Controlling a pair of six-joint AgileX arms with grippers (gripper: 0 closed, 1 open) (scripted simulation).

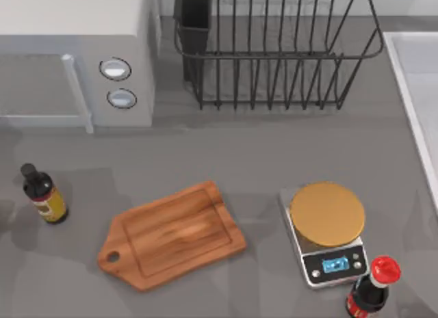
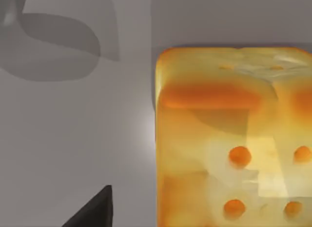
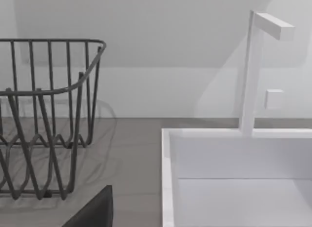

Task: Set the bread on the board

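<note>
The board [image 1: 174, 234] is a brown wooden cutting board with a grooved edge and a holed handle. It lies flat and bare at the table's front middle, with the handle pointing to the front left. The bread [image 2: 234, 139], a golden-yellow block with orange toasted spots, looms close in the left wrist view against grey table surface. A dark part of my left gripper [image 2: 92, 212] juts in beside it, apart from it. A dark part of my right gripper [image 3: 95, 212] shows in the right wrist view, facing the rack and sink.
A microwave [image 1: 75, 58] stands at the back left and a black wire dish rack [image 1: 274, 51] at the back middle. A white sink [image 1: 417, 92] runs along the right edge. A silver scale [image 1: 327, 229] with a red-capped bottle [image 1: 369, 290] sits front right, and a dark bottle [image 1: 44, 195] stands at the left.
</note>
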